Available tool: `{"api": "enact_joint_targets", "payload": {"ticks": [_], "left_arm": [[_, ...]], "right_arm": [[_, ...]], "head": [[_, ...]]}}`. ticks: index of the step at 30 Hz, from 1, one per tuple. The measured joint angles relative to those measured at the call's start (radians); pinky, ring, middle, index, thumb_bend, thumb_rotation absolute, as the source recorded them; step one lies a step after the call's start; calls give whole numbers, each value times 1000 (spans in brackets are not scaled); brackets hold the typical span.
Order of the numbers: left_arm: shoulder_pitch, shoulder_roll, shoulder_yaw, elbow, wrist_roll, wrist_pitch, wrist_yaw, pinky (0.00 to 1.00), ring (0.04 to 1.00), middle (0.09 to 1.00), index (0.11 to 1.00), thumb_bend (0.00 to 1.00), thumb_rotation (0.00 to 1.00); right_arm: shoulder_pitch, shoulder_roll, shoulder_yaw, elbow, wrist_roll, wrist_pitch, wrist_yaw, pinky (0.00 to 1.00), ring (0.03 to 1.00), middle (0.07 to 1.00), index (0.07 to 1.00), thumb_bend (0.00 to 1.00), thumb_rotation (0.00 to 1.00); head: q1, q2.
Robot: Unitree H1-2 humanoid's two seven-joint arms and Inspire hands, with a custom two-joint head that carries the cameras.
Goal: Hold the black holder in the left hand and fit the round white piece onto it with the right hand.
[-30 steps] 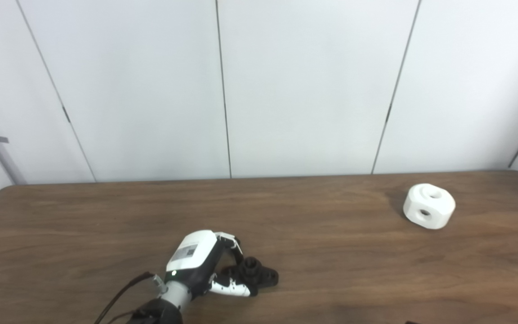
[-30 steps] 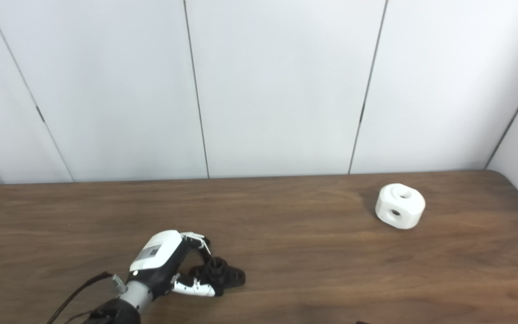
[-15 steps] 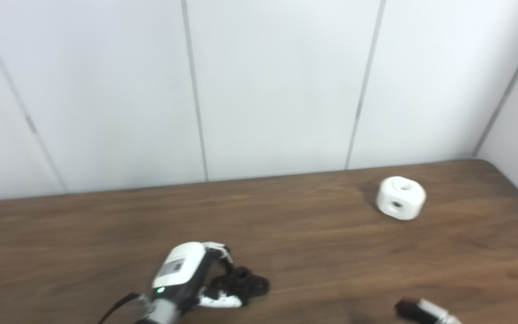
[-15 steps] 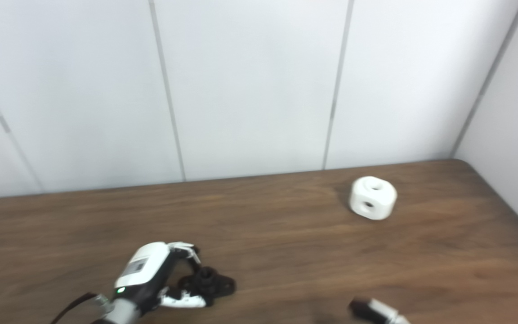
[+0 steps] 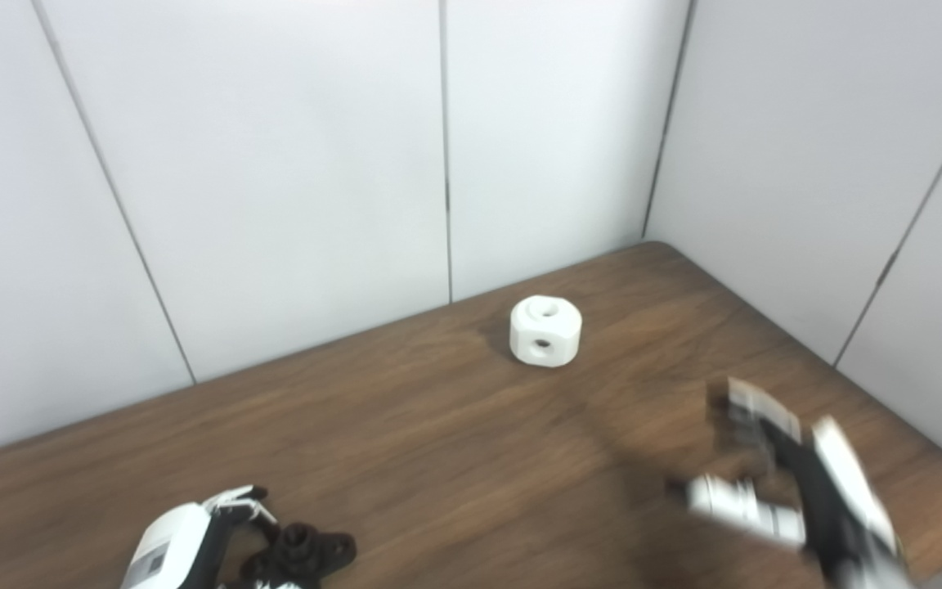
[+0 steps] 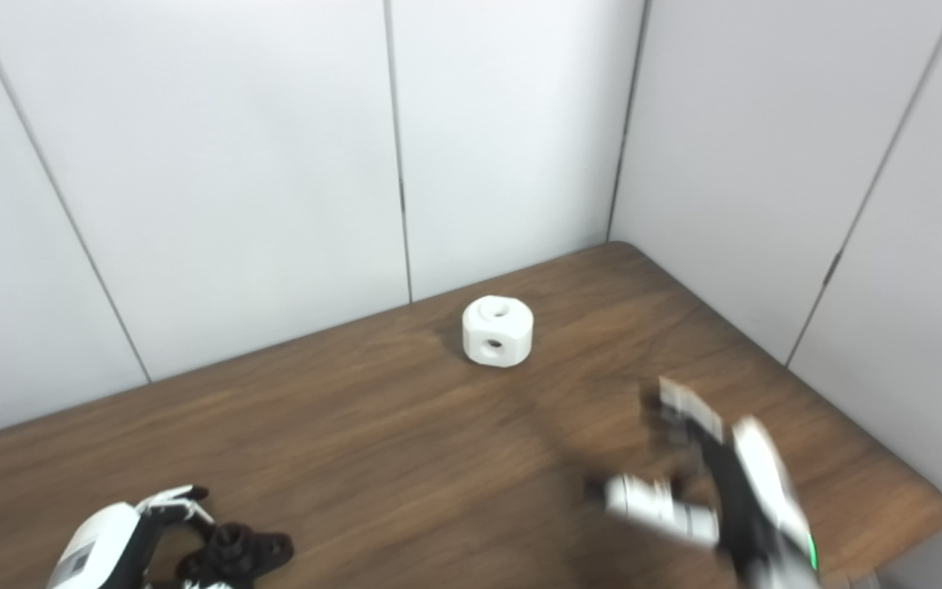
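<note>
The black holder (image 5: 301, 554) lies on the wooden table (image 5: 455, 442) at the bottom left. My left hand (image 5: 185, 546) curls round its left side, fingers over the top, the thumb cut off by the picture's edge. The round white piece (image 5: 545, 330), with a hole in its top and one in its side, stands far back near the table's corner, touched by nothing. My right hand (image 5: 790, 483) is blurred above the table's right part, fingers and thumb spread, holding nothing, well short of the white piece (image 6: 498, 330).
White panelled walls (image 5: 275, 164) close the table's far side and right side, meeting in a corner behind the white piece. The table's right edge (image 6: 921, 499) runs close beside my right hand.
The camera has swung to the right, so the whole picture shifted. My right hand rose from the bottom edge into full view. My left hand stays at the black holder.
</note>
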Motion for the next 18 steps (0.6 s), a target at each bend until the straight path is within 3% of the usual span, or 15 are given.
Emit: {"api": "enact_joint_targets", "payload": {"ticks": [3,6,9,11,18], "left_arm": [[-34,13,2,9,-31,-23,-39,744,854,830,483,516,38],[-42,14,4,9,-35,-35,-42,733,848,827,483,516,38],[-44,22,9,9,-35,-35,-44,743,849,826,483,515,38],[-44,30,11,10,-35,-28,-54,743,848,825,483,515,37],[-38,31,22,10,-36,-21,-67,763,846,826,483,516,38]], "right_arm": [[-222,-23,-105,-7,-180,0,188,543,811,882,919,1000,634],[-263,-12,-127,23,-268,-2,349,604,862,928,941,1000,652],[-252,-1,-127,91,-338,0,467,751,953,990,967,1000,660],[-255,-16,-119,113,-357,1,506,736,967,998,974,1000,653],[-322,-127,-17,237,-359,1,510,703,968,1000,980,1000,650]], "head": [[-21,-3],[-34,-8],[-31,-8],[-31,-9],[2,-12]]}}
